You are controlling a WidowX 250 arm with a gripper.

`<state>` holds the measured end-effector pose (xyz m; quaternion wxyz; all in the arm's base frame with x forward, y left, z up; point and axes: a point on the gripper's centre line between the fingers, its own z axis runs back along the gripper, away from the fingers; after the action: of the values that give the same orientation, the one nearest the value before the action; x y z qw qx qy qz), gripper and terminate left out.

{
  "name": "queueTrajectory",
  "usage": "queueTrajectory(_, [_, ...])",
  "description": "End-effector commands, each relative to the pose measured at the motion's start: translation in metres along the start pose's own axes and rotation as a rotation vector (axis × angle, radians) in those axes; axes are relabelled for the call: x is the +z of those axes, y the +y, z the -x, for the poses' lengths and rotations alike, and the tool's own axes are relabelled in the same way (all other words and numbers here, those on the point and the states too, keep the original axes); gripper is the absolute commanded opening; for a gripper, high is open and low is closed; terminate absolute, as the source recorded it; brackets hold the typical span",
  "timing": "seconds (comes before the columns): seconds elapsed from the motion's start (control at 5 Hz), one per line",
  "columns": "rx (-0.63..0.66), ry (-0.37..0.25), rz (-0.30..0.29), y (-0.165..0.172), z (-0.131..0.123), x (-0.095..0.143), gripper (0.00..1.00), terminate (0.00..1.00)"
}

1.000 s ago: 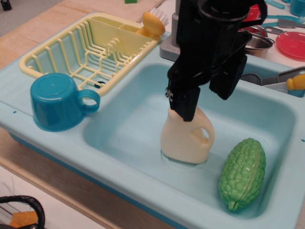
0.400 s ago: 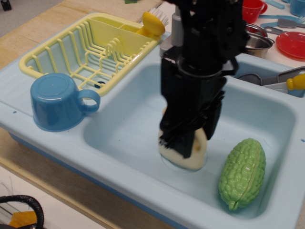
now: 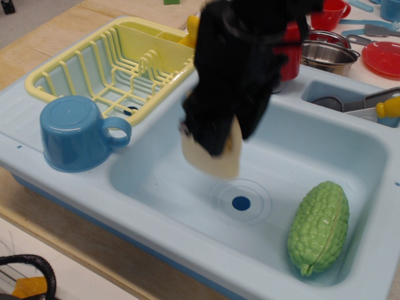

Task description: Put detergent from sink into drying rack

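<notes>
Detergent (image 3: 215, 156) is held in the air above the sink (image 3: 156, 181), clear of the floor, with the round dark drain (image 3: 241, 203) uncovered below and a little to its right. The lifting part of the task is judged done. What is left is the carry leftward and upward in the picture, over the sink rim, and the release into the rack (image 3: 119, 65).

From left to right, a blue cup (image 3: 78, 133) is seen upside down on the counter by the near corner of the rack. The pale yellow rack is seen behind it, with nothing lying on its slatted floor, though a yellow item stands in its far compartment. Next comes the black gripper (image 3: 219, 134), blurred, reaching down from the top of the frame. Only the lower cream body of the jug is visible beneath it; the neck and handle are hidden by the black fingers. The gripper is judged to be closed around the upper part of the jug, since the jug hangs from it with nothing under it. The exact spot of the grasp cannot be made out through the blur.

Further right, a bumpy green gourd (image 3: 319, 227) is seen lying on the sink floor, well apart from the jug.
</notes>
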<state>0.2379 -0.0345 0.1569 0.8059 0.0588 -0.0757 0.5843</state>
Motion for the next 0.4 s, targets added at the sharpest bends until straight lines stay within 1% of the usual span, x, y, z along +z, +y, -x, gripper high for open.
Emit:
queueTrajectory(0.0, [-0.014,-0.075,0.063,0.002,-0.065,0.039,0.0,0.0])
queueTrajectory(0.2, [-0.048,-0.077,0.091,0.01,-0.103,0.044,0.0,0.0])
